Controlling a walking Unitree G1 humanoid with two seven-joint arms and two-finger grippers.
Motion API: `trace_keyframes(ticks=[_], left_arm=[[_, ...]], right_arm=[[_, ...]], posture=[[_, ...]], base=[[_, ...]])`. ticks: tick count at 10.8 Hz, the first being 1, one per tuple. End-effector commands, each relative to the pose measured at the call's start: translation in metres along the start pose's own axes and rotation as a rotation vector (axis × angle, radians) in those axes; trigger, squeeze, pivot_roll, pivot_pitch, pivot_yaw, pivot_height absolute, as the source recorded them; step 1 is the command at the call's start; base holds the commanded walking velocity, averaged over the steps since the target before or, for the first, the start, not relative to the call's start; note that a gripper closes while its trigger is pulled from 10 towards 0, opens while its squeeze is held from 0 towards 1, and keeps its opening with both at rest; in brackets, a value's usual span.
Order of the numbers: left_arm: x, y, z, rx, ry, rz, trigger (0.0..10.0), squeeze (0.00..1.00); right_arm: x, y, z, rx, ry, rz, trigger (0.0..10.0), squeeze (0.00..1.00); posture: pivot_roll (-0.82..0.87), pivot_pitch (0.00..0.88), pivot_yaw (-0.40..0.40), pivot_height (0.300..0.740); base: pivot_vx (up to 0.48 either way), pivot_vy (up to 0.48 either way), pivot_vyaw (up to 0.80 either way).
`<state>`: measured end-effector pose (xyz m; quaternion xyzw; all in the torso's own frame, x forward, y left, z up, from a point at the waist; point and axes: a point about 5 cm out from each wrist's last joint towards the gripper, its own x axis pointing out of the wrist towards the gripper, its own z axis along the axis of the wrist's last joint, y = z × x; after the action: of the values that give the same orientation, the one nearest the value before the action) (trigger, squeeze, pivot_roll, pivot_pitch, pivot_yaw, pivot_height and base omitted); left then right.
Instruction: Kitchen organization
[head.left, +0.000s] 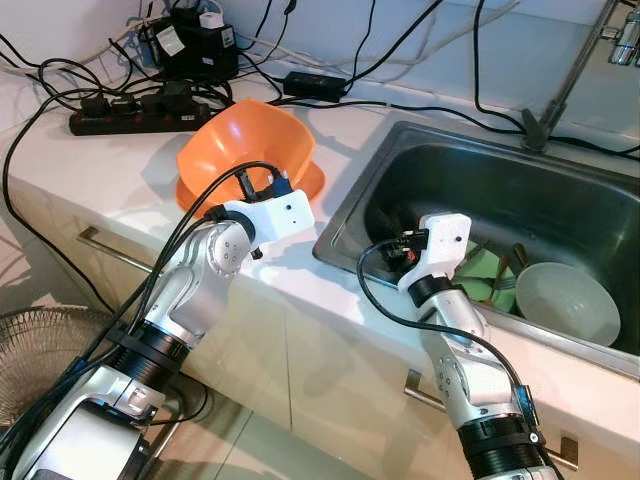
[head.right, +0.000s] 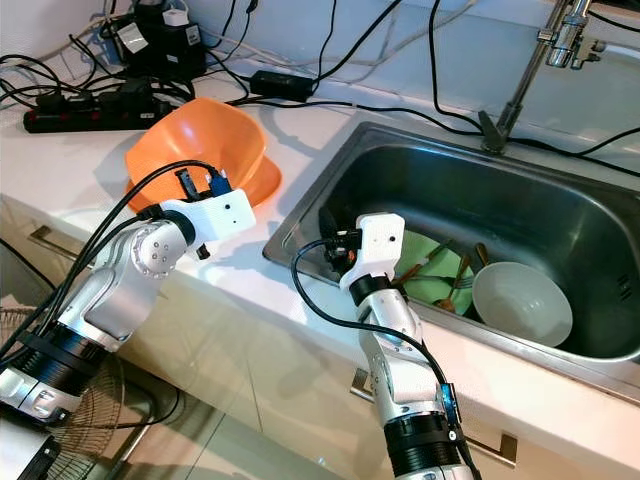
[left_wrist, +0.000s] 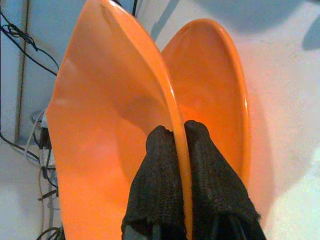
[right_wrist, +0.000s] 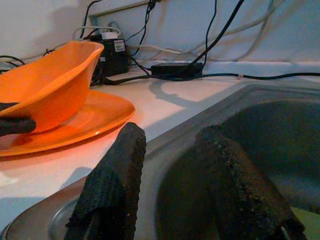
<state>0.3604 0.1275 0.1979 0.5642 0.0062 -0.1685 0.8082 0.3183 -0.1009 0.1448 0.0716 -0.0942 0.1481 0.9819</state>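
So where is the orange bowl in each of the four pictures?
Left eye view: orange bowl upper middle-left on the counter, tilted on the orange plate.
Right eye view: upper left.
Left wrist view: left side, rim pinched by the left gripper.
Right wrist view: far left.
Shared landmark: the orange plate beneath it.

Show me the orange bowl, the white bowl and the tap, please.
orange bowl (head.left: 262, 135): left eye view, on its inner wall.
white bowl (head.left: 566, 300): left eye view, on its inside, down in the sink.
tap (head.right: 522, 78): right eye view, on its slanted metal pipe.
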Motion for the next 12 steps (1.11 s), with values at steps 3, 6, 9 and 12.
trace_keyframes(ticks=[3,6,9,12], left_arm=[[-0.002,0.021,0.02,0.097,-0.086,0.172,10.0,0.0],[-0.005,0.028,0.04,0.107,-0.205,0.265,10.0,0.0],[-0.003,0.012,0.05,0.095,-0.254,0.213,10.0,0.0],[-0.003,0.005,0.054,0.09,-0.274,0.191,10.0,0.0]], right_arm=[[0.002,0.0,-0.001,-0.003,0.018,-0.008,10.0,0.0],[0.005,-0.002,0.002,-0.003,0.007,-0.015,10.0,0.0],[0.013,-0.015,0.017,0.04,-0.027,-0.074,10.0,1.0],[0.02,-0.034,0.036,0.105,-0.074,-0.144,10.0,1.0]], posture=[[0.12,0.065,-0.009,0.74],[0.12,0.047,-0.012,0.74],[0.12,0.038,-0.011,0.74],[0.11,0.039,-0.008,0.74]], base=[[0.0,0.0,0.0],[0.0,0.0,0.0],[0.0,0.0,0.0],[0.0,0.0,0.0]])
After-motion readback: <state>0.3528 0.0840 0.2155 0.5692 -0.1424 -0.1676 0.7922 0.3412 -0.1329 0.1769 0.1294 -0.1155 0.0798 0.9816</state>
